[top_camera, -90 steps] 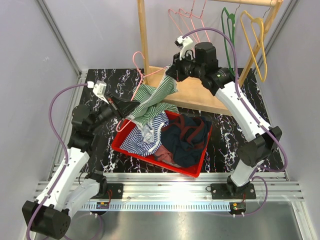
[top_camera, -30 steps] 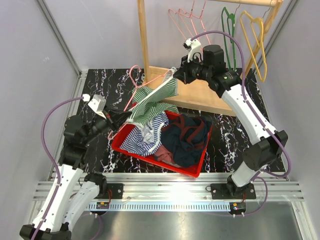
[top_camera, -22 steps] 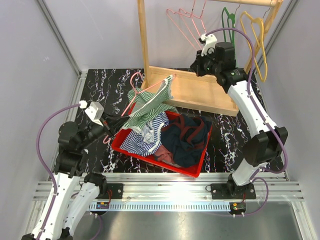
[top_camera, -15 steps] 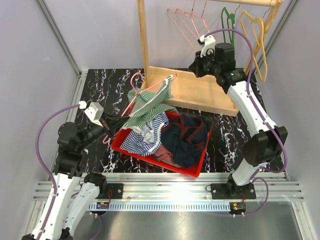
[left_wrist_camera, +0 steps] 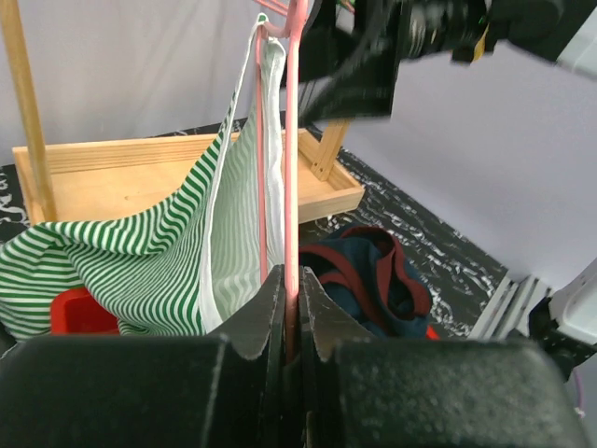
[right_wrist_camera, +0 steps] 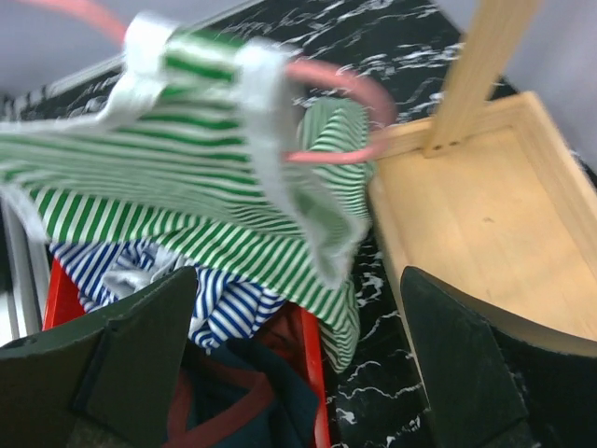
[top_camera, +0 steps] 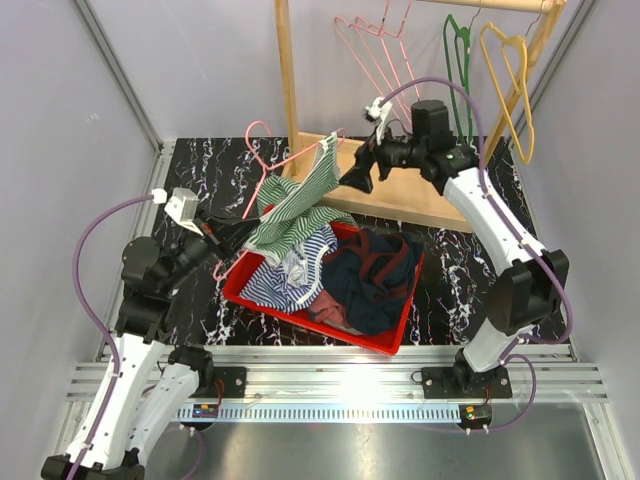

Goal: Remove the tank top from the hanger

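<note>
Left wrist view: left end effector (left_wrist_camera: 291, 313) pinches the pink hanger (left_wrist_camera: 293, 140), probably to hold it steady so the wide-apart right end effector (right_wrist_camera: 298, 336) can tug the tank top (left_wrist_camera: 140, 261) off.

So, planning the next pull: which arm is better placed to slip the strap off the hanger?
Probably right: the right gripper is open at the tank top strap; the left gripper clamps the hanger.
</note>
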Available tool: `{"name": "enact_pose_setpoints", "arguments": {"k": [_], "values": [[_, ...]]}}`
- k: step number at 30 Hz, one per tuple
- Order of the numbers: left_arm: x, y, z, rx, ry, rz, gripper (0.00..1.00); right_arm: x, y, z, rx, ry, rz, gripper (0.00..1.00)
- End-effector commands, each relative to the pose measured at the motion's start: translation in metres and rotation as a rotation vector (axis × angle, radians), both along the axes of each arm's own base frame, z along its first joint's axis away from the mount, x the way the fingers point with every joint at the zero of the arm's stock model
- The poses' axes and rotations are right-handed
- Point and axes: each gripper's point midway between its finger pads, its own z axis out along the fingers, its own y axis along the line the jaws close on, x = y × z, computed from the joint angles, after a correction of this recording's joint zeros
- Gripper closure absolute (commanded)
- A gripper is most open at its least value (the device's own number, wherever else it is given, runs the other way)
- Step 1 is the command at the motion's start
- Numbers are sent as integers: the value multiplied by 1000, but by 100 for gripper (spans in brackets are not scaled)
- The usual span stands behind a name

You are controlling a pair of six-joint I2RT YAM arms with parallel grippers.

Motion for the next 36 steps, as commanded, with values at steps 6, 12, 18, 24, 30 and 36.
{"name": "enact_pose_setpoints", "arguments": {"k": [6,12,18,24,30,36], "values": [[-12,-6,43,-101,-101,-64,100,-23,52,-4,-23,-208,237,0],[-15,-7,41,-109,-96,-75,100,-3,57,4,-33,-235,168,2],[-10,1,41,-107,-90,-11,100,-1,38,18,-116,-316,105,2],[-16,-8,48,-157,-80,-84,100,-29,59,19,-32,-295,310,3],[-22,-7,49,-163,-79,-88,100,-30,70,37,32,-254,342,36],[-19,-6,40,-156,-65,-71,100,-38,67,50,45,-264,344,86]]}}
